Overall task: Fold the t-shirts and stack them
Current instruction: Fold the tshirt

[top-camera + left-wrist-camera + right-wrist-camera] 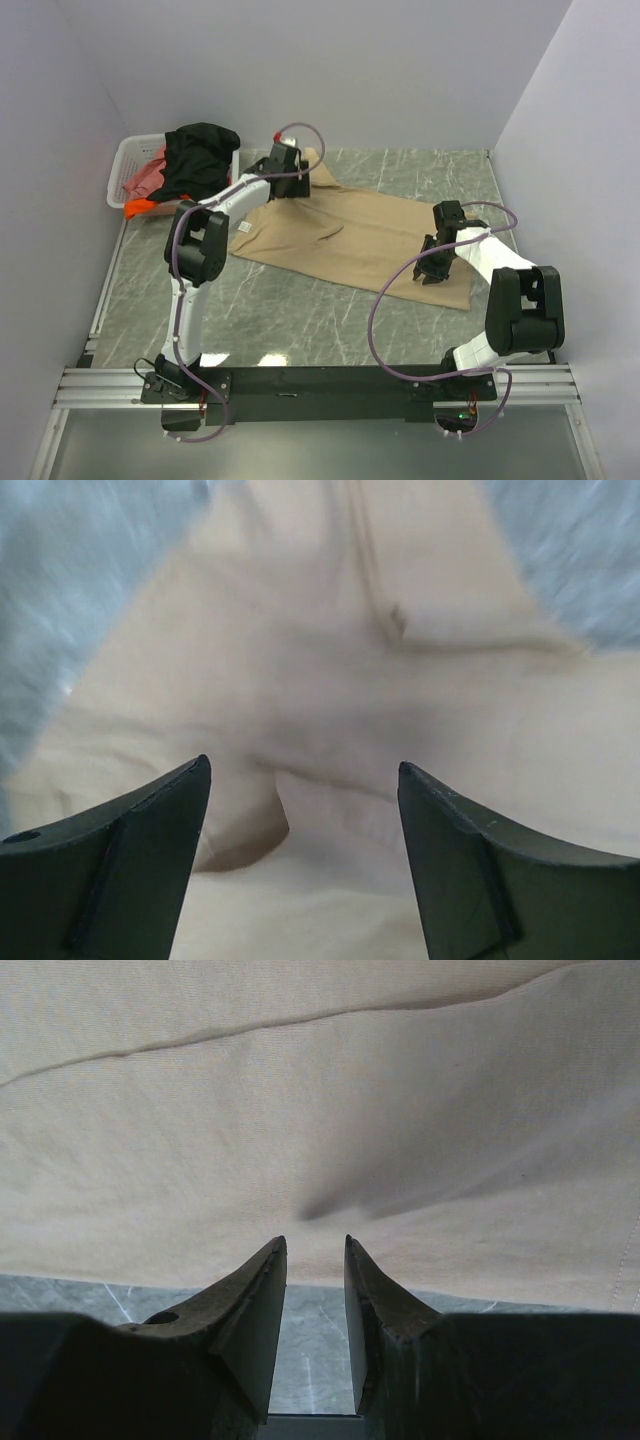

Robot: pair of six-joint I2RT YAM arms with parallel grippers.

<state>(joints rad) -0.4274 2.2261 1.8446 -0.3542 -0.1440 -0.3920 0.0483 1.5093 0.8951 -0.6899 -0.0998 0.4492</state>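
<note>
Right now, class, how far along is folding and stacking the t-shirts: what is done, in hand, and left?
Done: the tan t-shirt lies on the table, its near side folded in. In hand: the left gripper hangs open over its far corner; the right gripper, barely open, sits at its hem. Left: the remaining folds, plus the black shirt, pink-red shirt and orange shirt in the basket.

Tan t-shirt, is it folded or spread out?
Partly folded: the tan t-shirt lies across the table, near side folded in, sleeve extended, only small wrinkles.
</note>
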